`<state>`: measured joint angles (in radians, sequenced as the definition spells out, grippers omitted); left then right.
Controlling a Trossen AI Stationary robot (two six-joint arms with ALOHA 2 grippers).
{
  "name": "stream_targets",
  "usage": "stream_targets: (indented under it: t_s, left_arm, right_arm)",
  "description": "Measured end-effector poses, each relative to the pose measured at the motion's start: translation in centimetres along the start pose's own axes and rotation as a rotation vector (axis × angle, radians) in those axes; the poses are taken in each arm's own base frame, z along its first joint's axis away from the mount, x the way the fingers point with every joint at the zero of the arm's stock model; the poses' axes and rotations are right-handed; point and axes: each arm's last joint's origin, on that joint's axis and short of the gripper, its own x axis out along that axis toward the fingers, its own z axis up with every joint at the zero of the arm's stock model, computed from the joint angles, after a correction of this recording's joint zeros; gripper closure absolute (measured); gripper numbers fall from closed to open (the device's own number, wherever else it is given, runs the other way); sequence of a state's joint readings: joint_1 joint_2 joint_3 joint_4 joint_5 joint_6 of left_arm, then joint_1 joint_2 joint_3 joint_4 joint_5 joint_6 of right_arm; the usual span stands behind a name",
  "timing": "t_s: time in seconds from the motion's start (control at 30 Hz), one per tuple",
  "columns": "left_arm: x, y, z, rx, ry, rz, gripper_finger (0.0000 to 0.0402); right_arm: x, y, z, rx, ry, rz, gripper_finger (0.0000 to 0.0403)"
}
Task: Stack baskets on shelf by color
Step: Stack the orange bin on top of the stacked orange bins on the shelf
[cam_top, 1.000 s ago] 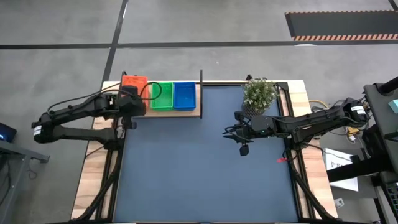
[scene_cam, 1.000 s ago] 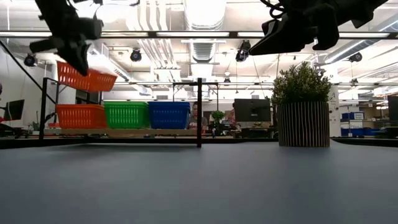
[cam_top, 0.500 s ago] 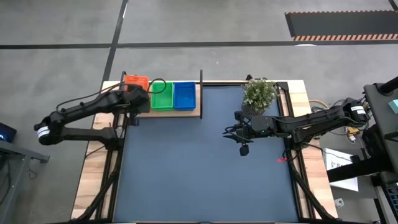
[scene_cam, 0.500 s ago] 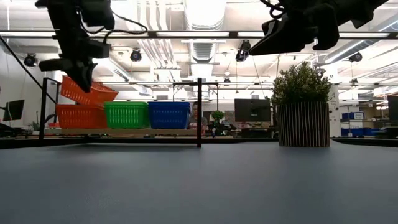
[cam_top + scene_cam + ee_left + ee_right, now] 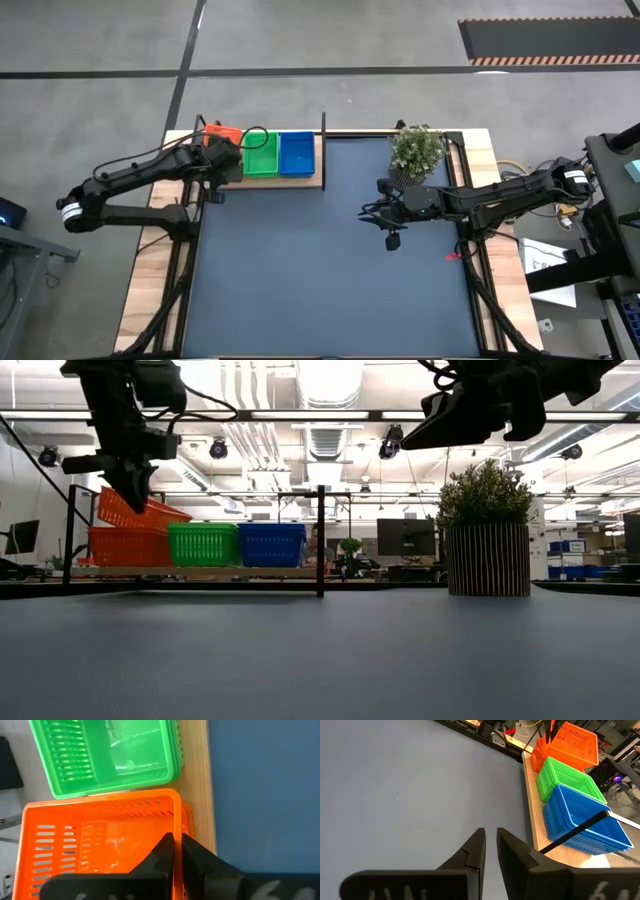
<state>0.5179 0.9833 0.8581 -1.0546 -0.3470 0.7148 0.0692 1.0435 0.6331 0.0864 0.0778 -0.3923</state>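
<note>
On the wooden shelf point(image 5: 300, 182) stand an orange basket stack point(image 5: 128, 547), a green basket point(image 5: 203, 545) and a blue basket point(image 5: 271, 545) in a row. My left gripper point(image 5: 176, 845) is above the orange stack, shut on another orange basket point(image 5: 140, 512), which sits tilted on that stack. My right gripper point(image 5: 490, 837) hangs over the mat near the potted plant point(image 5: 417, 150). A narrow gap shows between its fingers, with nothing in it. My left gripper pinches the orange basket's side wall point(image 5: 175, 827) on the side facing the mat, one finger inside the basket and one outside. The fingers slant down from above. The basket is tilted, its end toward the green basket lower, and its underside rests on the orange stack.
A thin black post point(image 5: 320, 540) rises at the shelf's end beside the blue basket. The potted plant point(image 5: 487, 530) stands at the far right of the dark blue mat point(image 5: 320, 270). Room clutter lies beyond the table.
My left gripper has gone down and toward the green basket, turning somewhat, still shut on the orange basket. The basket hung clear above the orange stack a second ago. It has come down onto the stack, still tilted.
</note>
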Motion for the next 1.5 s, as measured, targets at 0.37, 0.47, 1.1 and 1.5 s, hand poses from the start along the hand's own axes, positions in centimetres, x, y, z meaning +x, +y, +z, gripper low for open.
stream_targets:
  t_s: [0.37, 0.47, 1.1, 1.5]
  left_arm:
    - [0.0, 0.1, 0.0, 0.001, -0.001, 0.011, 0.0361]
    - [0.0, 0.1, 0.0, 0.001, 0.013, 0.027, 0.0348]
    - [-1.2, 0.9, 0.3, -0.012, 0.002, 0.076, 0.0338]
    - [-1.1, 0.8, 0.2, -0.056, 0.022, 0.076, 0.0338]
  right_arm:
    - [0.0, 0.0, 0.0, 0.008, 0.0, 0.001, 0.0365]
    - [0.0, 0.0, 0.0, 0.01, 0.0, 0.001, 0.0365]
    - [0.0, 0.0, 0.0, 0.011, 0.003, 0.001, 0.0365]
    - [0.0, 0.0, 0.0, 0.016, 0.004, 0.002, 0.0365]
